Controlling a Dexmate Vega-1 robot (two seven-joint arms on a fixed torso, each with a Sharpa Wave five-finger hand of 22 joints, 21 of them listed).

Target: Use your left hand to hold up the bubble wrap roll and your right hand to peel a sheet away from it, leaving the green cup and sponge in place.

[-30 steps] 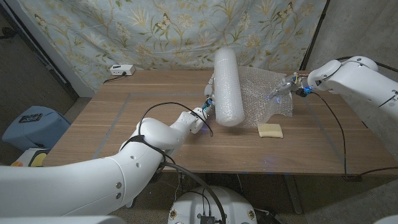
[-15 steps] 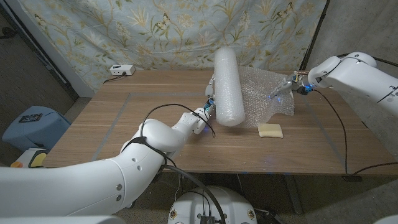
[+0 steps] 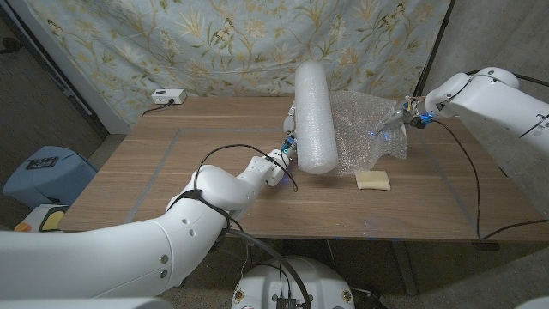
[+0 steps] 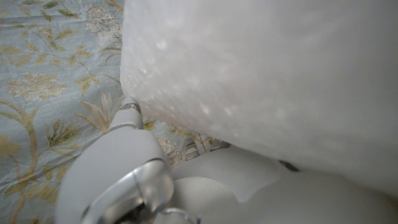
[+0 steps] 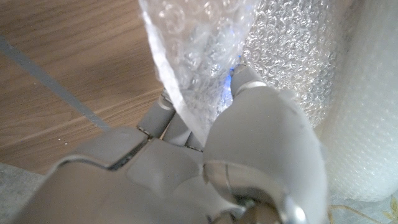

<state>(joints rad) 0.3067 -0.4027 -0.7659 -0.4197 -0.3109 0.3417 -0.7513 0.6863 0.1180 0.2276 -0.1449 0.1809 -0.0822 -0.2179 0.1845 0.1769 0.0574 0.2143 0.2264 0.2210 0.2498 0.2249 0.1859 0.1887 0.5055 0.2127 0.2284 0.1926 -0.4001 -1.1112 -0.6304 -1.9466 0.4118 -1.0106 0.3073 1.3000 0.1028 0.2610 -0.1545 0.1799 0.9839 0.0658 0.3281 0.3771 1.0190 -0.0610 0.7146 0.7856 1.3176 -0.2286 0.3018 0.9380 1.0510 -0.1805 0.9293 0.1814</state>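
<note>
The white bubble wrap roll (image 3: 313, 120) stands nearly upright at the table's middle, and my left hand (image 3: 289, 142) grips it from its left side. In the left wrist view the roll (image 4: 261, 74) presses close against that hand (image 4: 143, 180). A clear sheet (image 3: 367, 130) spreads from the roll to the right. My right hand (image 3: 396, 118) pinches the sheet's far edge above the table. The right wrist view shows the sheet (image 5: 199, 81) caught in the right hand (image 5: 249, 155), with the roll (image 5: 367, 124) behind. A pale yellow sponge (image 3: 372, 179) lies on the table below the sheet.
A white box (image 3: 168, 97) with a cable sits at the table's far left edge. A floral curtain (image 3: 232, 43) hangs behind the wooden table (image 3: 214, 137). A blue bin (image 3: 43, 172) stands on the floor at the left.
My right hand has held nearly still. The left hand and the roll's far end have risen slightly.
</note>
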